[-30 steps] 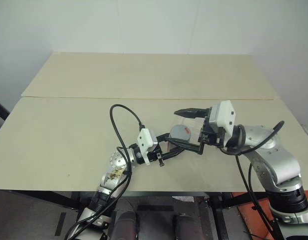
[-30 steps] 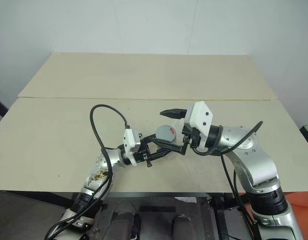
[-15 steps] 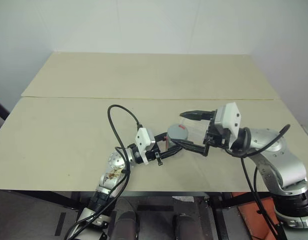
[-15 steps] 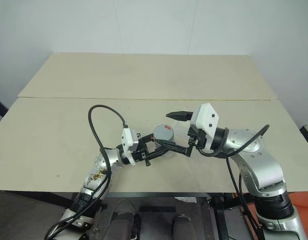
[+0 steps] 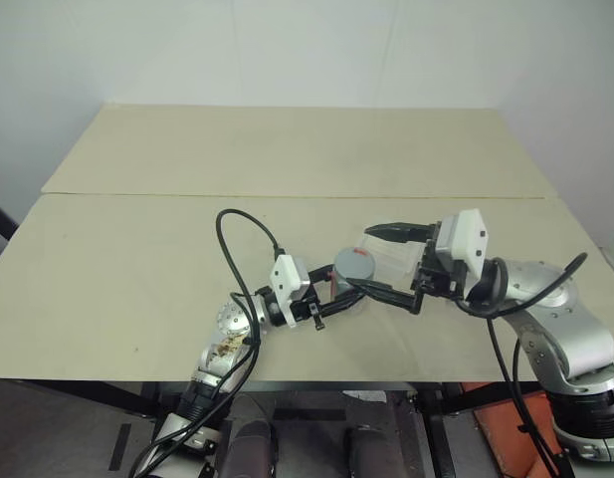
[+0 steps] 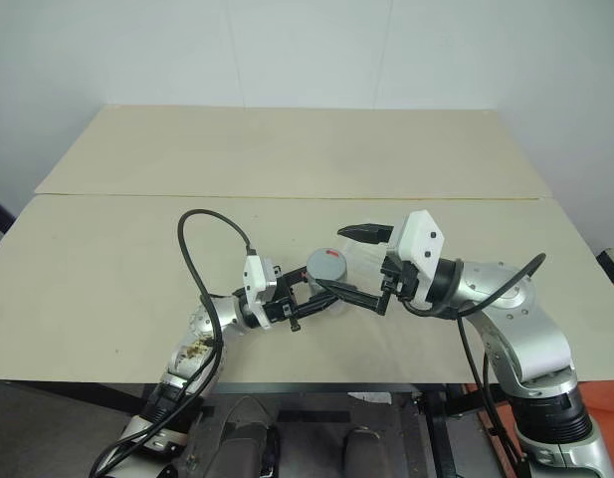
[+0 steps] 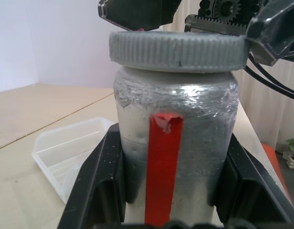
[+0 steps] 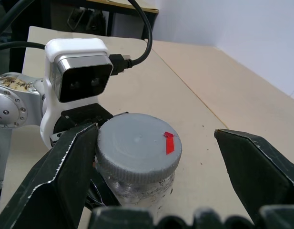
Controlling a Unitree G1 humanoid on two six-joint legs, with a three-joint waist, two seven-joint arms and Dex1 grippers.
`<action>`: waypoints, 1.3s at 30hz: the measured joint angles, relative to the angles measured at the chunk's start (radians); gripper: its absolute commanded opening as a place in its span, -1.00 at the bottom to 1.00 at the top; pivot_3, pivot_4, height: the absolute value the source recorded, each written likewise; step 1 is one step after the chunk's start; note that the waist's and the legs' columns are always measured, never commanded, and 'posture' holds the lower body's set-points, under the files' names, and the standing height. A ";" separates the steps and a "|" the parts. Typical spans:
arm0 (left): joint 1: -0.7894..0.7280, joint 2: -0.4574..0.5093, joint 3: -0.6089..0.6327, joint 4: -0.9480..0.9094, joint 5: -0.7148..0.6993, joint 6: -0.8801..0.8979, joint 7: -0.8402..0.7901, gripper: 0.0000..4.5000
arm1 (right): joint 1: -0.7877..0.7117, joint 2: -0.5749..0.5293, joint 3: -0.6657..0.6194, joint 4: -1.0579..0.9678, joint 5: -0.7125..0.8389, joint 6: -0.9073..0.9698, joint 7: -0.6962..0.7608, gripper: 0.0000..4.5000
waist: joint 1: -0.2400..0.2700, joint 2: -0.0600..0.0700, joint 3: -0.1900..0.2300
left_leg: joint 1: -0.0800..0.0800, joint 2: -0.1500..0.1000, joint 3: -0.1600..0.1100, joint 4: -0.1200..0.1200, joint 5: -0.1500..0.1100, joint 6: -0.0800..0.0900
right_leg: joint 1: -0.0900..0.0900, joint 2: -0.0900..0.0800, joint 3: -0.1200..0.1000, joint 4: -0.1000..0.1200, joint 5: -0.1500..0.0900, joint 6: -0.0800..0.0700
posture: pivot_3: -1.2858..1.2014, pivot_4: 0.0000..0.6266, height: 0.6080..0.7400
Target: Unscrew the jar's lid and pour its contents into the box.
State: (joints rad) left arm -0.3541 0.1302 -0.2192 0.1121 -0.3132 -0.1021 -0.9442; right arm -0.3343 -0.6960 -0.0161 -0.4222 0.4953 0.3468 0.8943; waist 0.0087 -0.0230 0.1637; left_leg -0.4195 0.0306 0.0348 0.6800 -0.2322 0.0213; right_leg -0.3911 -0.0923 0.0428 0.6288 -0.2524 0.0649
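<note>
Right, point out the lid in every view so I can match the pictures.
Left eye view: lid, middle, on the jar held up by the left gripper.
Right eye view, middle.
Left wrist view, upper centre.
Right wrist view, lower centre.
Shared landmark: red mark on the lid's top.

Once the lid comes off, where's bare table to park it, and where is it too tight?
Bare: the far half of the table beyond the seam, and the near-left stretch left of the left tool. Crowded: the middle, where the jar, the lid, the right tool and the box bunch together.
</note>
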 measured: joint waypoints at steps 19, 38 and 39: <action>0.001 0.001 0.003 0.003 -0.002 -0.026 -0.028 -0.15 | 0.090 -0.074 -0.131 0.064 -0.006 -0.021 0.046 0.98 | 0.005 0.000 0.000 | -0.001 0.000 0.002 0.000 0.000 0.000 | 0.000 0.000 0.000 -0.001 0.000 0.000 | 0.03 -0.52 1.00; 0.000 0.001 -0.001 0.003 0.002 -0.030 -0.027 -0.15 | -0.005 0.030 0.014 -0.083 0.058 0.077 -0.053 0.98 | -0.004 0.000 0.000 | 0.001 0.000 0.000 0.000 0.000 0.000 | 0.001 0.000 0.000 0.000 0.000 0.000 | 0.03 -0.52 1.00; 0.000 0.002 -0.001 0.003 0.002 -0.030 -0.027 -0.15 | -0.018 0.038 0.020 -0.082 0.055 0.077 -0.056 0.98 | -0.004 0.000 0.000 | 0.001 0.000 0.000 0.000 0.000 0.000 | 0.001 0.000 0.000 0.000 0.000 0.000 | 0.03 -0.52 1.00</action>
State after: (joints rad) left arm -0.3538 0.1318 -0.2205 0.1150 -0.3112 -0.1324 -0.9707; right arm -0.3518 -0.6579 0.0040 -0.5041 0.5503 0.4240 0.8379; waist 0.0046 -0.0229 0.1637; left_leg -0.4187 0.0307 0.0347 0.6801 -0.2321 0.0213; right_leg -0.3903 -0.0921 0.0429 0.6288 -0.2523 0.0648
